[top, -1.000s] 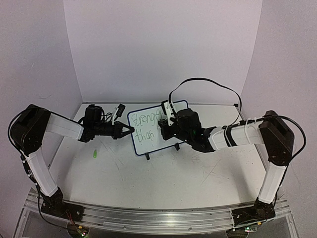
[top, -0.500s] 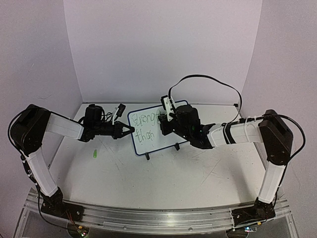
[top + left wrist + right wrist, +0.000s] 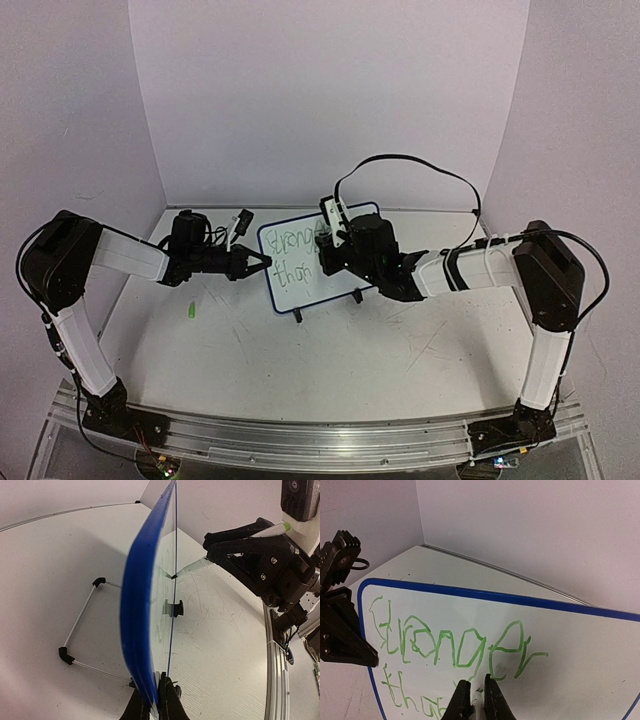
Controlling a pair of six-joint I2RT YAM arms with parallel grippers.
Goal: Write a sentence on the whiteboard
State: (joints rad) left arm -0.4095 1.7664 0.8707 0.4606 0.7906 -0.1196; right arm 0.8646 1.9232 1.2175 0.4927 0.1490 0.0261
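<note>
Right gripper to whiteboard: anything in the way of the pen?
Nothing visible. The right gripper holds the pen with its tip touching the whiteboard, by the green sentence. The left gripper clamps the board's left edge, off to the side.

R hand [image 3: 323,264] w/ pen [image 3: 270,529] slid left along whiteboard [image 3: 298,292], R arm drawn inward, poss. slightly higher

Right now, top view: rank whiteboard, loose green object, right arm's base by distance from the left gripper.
1. whiteboard, its left edge clamped in the left gripper.
2. green object, lying toward the near left.
3. right arm's base, near-right edge.
</note>
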